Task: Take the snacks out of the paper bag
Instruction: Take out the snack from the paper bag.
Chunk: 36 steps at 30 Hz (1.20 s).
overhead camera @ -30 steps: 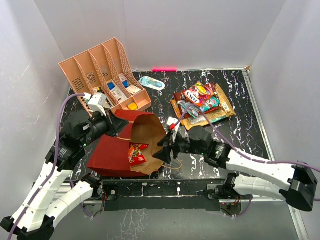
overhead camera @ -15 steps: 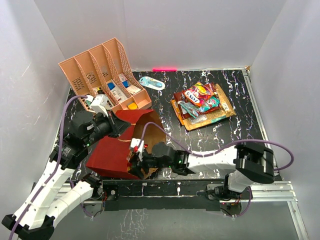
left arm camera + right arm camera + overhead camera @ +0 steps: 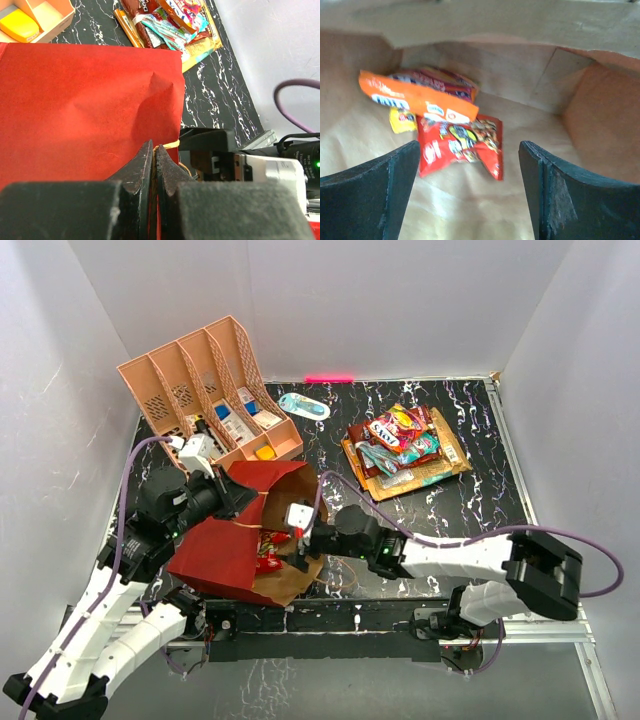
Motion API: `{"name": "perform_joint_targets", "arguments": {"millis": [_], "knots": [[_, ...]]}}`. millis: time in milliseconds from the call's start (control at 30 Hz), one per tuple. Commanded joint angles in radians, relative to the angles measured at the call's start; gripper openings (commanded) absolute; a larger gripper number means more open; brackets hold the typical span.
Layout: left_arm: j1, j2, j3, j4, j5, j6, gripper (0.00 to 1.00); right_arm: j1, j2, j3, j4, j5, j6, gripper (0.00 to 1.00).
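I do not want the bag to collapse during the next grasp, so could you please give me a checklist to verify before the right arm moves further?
1. Bag mouth held up: ok. The left gripper is shut on the paper bag's cord handle.
2. Right gripper open: ok.
3. Right gripper inside the bag, facing the snacks: ok.
4. Red packet ahead of the open gripper: ok.
5. Red packet free to lift: not ok; the orange packet overlaps its top.
6. Count of packets left inside: cannot tell; some are covered.
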Motion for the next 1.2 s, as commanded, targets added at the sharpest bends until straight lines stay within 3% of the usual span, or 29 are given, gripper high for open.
{"name": "perform_joint_targets", "arguments": {"millis": [0,167,433,633,933,1067,1167], "knots": [[0.002,-0.015,0.008,0.006,-0.015,0.001,0.0,-0.018,-0.099,-0.087,-0.019,-0.15,-0.425,0.83],[0.001,-0.031,0.015,0.013,-0.025,0.006,0.0,-0.019,-0.088,-0.079,-0.132,-0.257,-0.733,0.84],[0.0,-0.034,0.027,0.031,0.002,0.013,0.0,-0.023,0.088,0.097,-0.32,-0.175,-1.054,0.87],[0.002,-0.048,0.025,0.046,0.03,0.011,0.0,-0.055,0.219,0.209,-0.352,-0.201,-1.11,0.87],[0.001,-0.056,0.018,0.092,0.055,0.015,0.0,-0.069,0.361,0.304,-0.371,-0.174,-1.109,0.78],[0.002,-0.067,0.013,0.113,0.051,0.01,0.0,-0.078,0.422,0.33,-0.359,-0.141,-1.087,0.66],[0.001,-0.079,0.0,0.132,0.05,-0.005,0.0,-0.079,0.409,0.322,-0.323,-0.129,-1.057,0.49]]}}
